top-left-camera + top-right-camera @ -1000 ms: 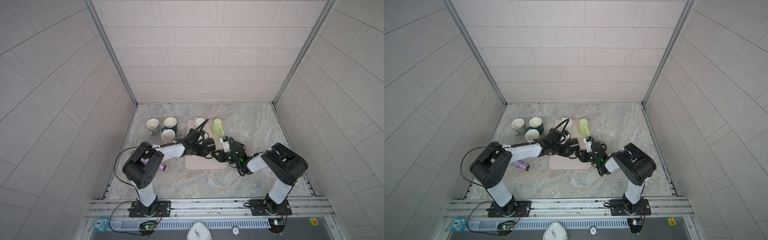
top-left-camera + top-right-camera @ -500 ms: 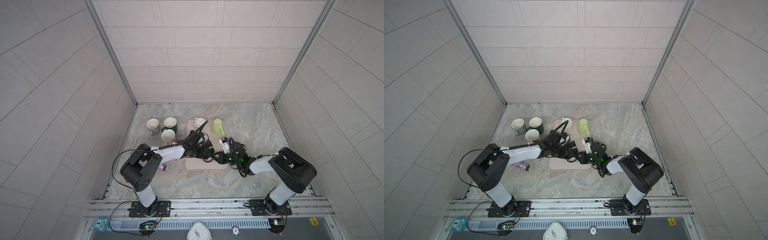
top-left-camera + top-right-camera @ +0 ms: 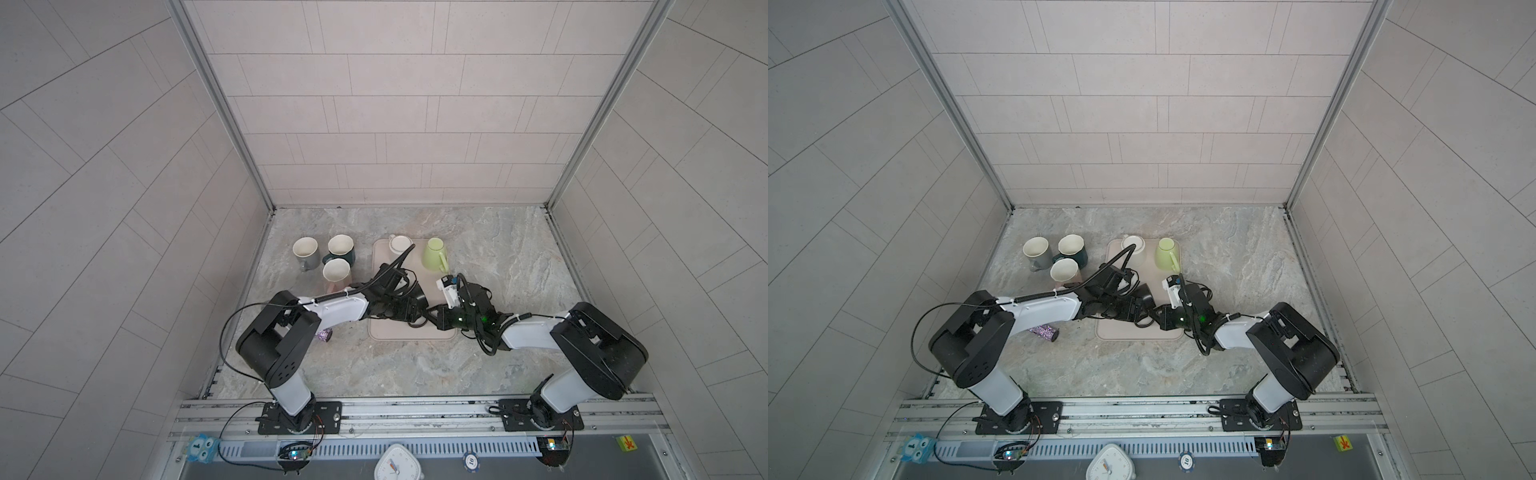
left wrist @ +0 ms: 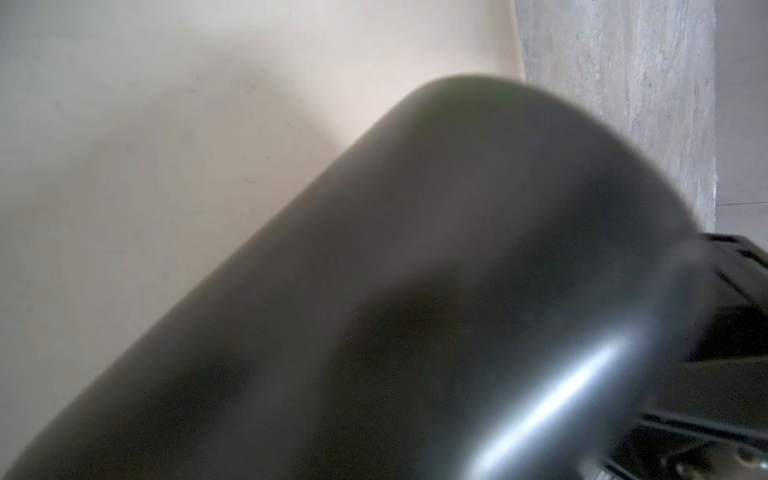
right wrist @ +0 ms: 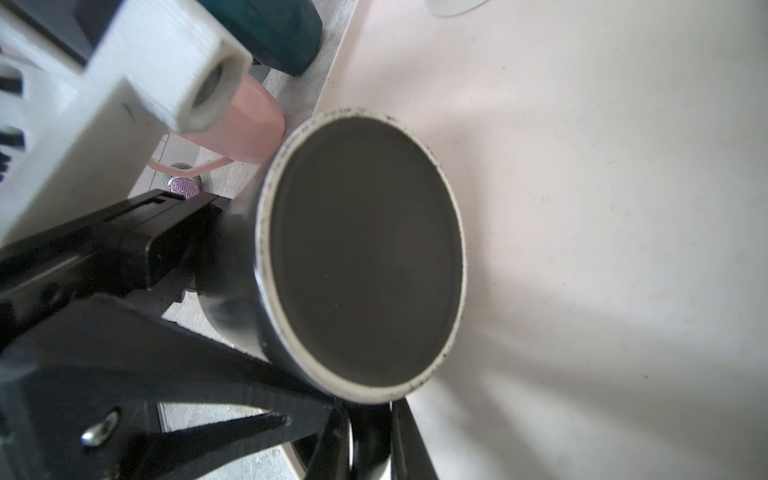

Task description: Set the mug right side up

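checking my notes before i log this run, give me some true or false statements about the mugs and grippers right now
1. The black mug is tipped on its side over the mat, not yet upright. True.
2. The right gripper is open and empty. False: it is shut on the black mug's handle.
3. The grey mug, teal mug and pink mug stand open side up left of the mat. True.
4. The green mug stands among those three. False: it is at the mat's far right corner.
5. The glittery purple thing lies on the mat. False: it lies on the table, left of the mat.
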### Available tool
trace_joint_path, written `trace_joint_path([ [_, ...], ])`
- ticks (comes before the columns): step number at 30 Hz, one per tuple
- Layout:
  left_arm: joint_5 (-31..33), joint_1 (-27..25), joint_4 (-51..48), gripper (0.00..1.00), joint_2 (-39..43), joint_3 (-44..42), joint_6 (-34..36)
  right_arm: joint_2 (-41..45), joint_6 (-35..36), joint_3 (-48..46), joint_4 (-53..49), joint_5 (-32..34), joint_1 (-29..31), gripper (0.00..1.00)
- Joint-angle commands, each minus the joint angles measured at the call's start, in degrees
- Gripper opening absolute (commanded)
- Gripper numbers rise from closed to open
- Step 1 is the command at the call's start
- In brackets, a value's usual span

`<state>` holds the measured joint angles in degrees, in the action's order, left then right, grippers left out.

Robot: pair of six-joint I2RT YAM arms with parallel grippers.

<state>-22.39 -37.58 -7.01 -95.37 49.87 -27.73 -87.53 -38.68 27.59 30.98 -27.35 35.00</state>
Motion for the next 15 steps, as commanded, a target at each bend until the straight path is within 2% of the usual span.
trace_joint_path([
  [1, 5.9, 1.0, -0.6, 0.82, 1.5, -0.7, -1.2, 4.2, 3.4, 2.4, 0.7, -4.3, 1.6, 0.00],
  [5, 7.5, 1.0, -1.8, 0.89, 3.5, -0.9, -1.8, 5.5, 4.8, 2.7, -2.2, -1.8, 1.9, 0.00],
  [8, 8.2, 1.0, -2.3, 1.00, 4.4, -1.0, -2.1, 6.0, 6.2, 3.8, -6.1, -0.2, 2.2, 0.00],
  [15, 8.4, 0.9, -2.6, 1.00, 4.5, -0.9, -2.6, 6.0, 6.0, 3.8, -6.0, 0.1, 2.4, 0.00],
])
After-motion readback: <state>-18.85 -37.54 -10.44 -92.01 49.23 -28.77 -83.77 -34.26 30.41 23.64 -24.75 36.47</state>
